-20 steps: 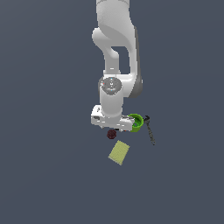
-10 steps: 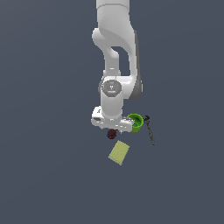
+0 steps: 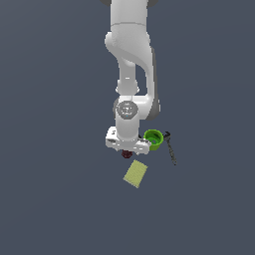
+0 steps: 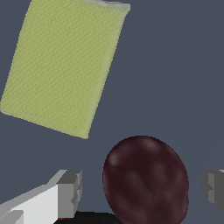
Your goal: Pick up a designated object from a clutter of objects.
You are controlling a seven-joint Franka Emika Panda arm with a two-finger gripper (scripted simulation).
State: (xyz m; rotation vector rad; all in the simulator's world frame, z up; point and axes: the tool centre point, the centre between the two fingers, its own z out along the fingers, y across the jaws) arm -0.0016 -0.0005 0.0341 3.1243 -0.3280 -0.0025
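Gripper (image 4: 140, 188) low over the clutter, jaws spread, one finger (image 4: 70, 188) on each side of the maroon ball (image 4: 146, 179). Gaps show on both sides of the ball; no contact yet. Ball sits on the floor, centred between the fingers, slightly nearer neither that I can tell.

Change over the last second: the hand has come down. In the exterior view the arm is lower than in the two earlier pictures, and the ball (image 3: 126, 154) peeks out just under the hand in the same spot. Judgement: descent is finished, closing is the next step.

Pale yellow flat rectangle (image 4: 61, 65) lies just beyond the ball, apart from it. Bright green cup (image 3: 153, 139) and thin dark tool (image 3: 171, 149) stand toward the exterior view's right, clear of the jaws.
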